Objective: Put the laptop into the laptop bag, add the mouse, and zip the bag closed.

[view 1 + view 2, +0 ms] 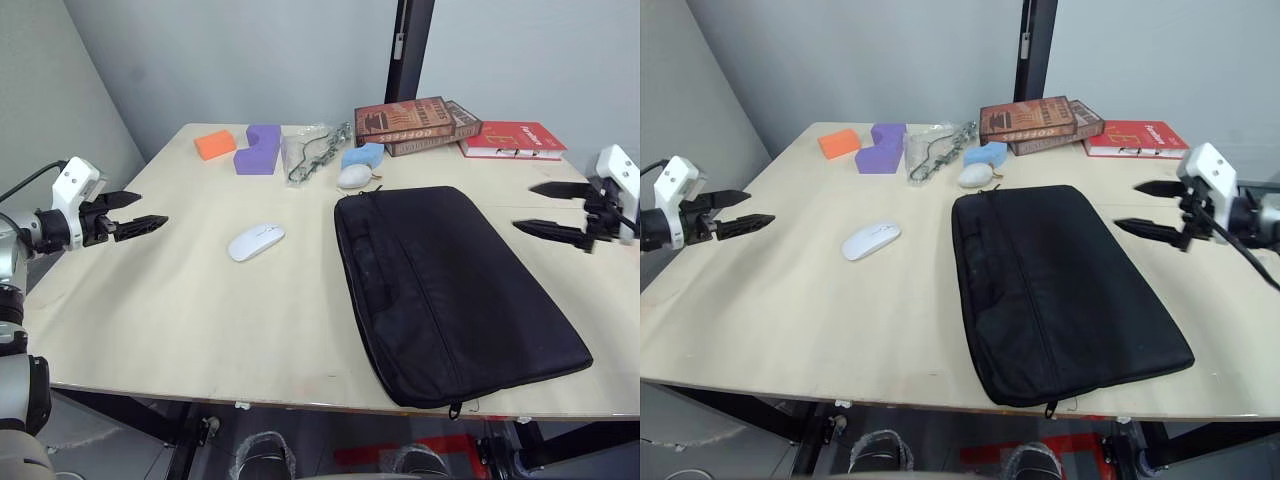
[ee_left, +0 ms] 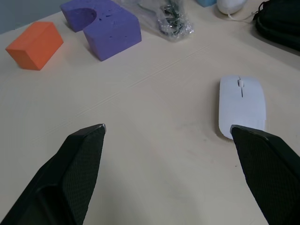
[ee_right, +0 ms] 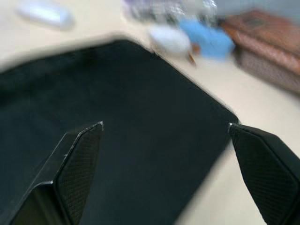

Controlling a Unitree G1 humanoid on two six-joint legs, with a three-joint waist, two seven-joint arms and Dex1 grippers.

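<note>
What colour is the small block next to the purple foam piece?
Orange: the small orange foam block beside the purple notched foam piece, clearest in the left wrist view.

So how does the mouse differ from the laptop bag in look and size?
The mouse is small, white, glossy and oval; the laptop bag is large, black, fabric and rectangular. The mouse lies on the robot's left of the laptop bag. Both lie flat on the table, untouched.

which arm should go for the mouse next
Left, probably. The mouse lies on the table left of the laptop bag, nearer the open left pincer; the open right pincer would have to cross the bag.
</note>
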